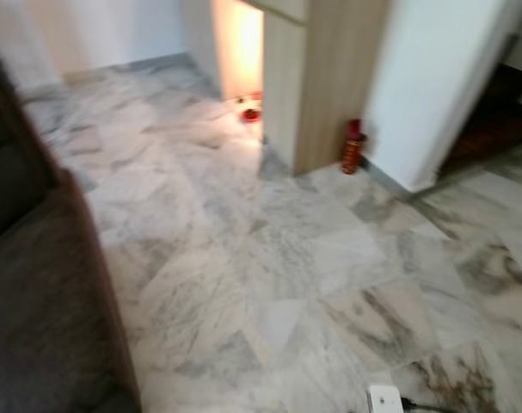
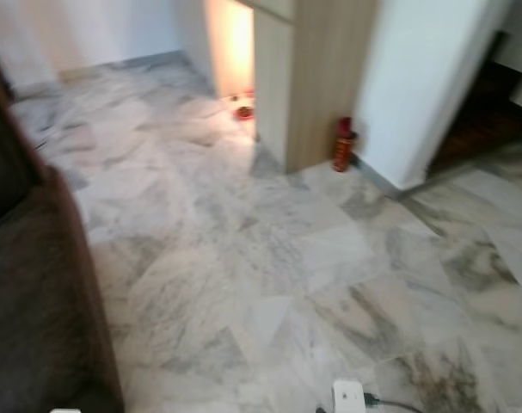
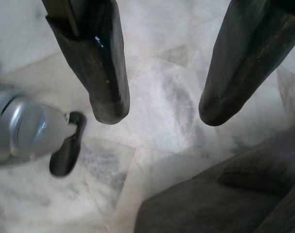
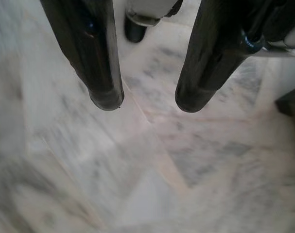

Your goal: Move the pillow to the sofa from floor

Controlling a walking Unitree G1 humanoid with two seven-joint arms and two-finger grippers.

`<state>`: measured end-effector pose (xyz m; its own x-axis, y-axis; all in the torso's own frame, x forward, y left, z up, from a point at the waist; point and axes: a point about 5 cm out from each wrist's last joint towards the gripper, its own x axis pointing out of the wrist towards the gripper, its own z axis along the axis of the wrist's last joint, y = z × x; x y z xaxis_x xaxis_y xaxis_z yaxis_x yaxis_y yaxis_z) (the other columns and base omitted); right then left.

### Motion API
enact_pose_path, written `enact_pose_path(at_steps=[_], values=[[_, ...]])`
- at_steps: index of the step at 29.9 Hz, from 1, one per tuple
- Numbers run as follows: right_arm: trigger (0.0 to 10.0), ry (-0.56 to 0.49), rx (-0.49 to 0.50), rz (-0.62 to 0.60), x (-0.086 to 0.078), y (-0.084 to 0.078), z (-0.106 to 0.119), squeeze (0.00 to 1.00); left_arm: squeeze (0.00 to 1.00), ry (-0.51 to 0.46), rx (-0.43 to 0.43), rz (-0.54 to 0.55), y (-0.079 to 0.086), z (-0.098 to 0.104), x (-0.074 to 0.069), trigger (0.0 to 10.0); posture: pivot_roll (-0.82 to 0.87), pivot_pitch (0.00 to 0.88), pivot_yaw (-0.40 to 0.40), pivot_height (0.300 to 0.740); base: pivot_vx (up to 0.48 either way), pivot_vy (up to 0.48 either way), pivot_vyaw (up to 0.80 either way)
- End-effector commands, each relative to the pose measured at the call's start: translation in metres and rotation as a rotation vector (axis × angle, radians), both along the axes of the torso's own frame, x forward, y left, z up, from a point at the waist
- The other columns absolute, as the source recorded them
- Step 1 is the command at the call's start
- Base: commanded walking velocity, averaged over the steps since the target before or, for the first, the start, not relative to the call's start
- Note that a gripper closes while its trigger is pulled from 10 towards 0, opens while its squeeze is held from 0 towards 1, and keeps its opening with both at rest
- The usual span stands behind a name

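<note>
Blurred views, things cut at the edges

Both eye views are soft with motion blur. The dark sofa (image 1: 37, 284) runs off the left and bottom edges. A white plug (image 1: 385, 400) is cut by the bottom edge, its kind unclear. The red bottle (image 1: 353, 148) by the wooden panel (image 1: 325, 77) is too blurred to read, as are small red things (image 1: 250, 110) in the lit gap.

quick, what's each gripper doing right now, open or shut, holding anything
Left gripper: open, holding nothing, hanging over the grey-veined marble floor by the dark brown sofa.
Right gripper: open, holding nothing, above the floor.
</note>
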<state>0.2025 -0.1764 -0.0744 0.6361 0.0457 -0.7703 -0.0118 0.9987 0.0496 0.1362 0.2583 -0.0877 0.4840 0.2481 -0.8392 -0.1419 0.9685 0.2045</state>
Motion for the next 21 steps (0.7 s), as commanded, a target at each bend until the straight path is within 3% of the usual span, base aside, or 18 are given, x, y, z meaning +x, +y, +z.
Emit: enact_pose_path(at_steps=[1, 21], values=[[10.0, 0.044, -0.009, -0.011, -0.0119, -0.0058, -0.0059, 0.0, 0.0, 0.025, -0.01, 0.02, -0.0041, -0.0038, -0.0066, 10.0, 0.09, 0.097, -0.002, 0.74, 0.0, 0.0, 0.8], [10.0, 0.046, -0.011, -0.012, -0.0117, -0.0069, -0.0058, 0.0, 0.0, 0.013, 0.001, 0.004, -0.004, -0.0019, -0.0013, 10.0, 0.08, 0.052, 0.001, 0.74, 0.0, 0.0, 0.8]])
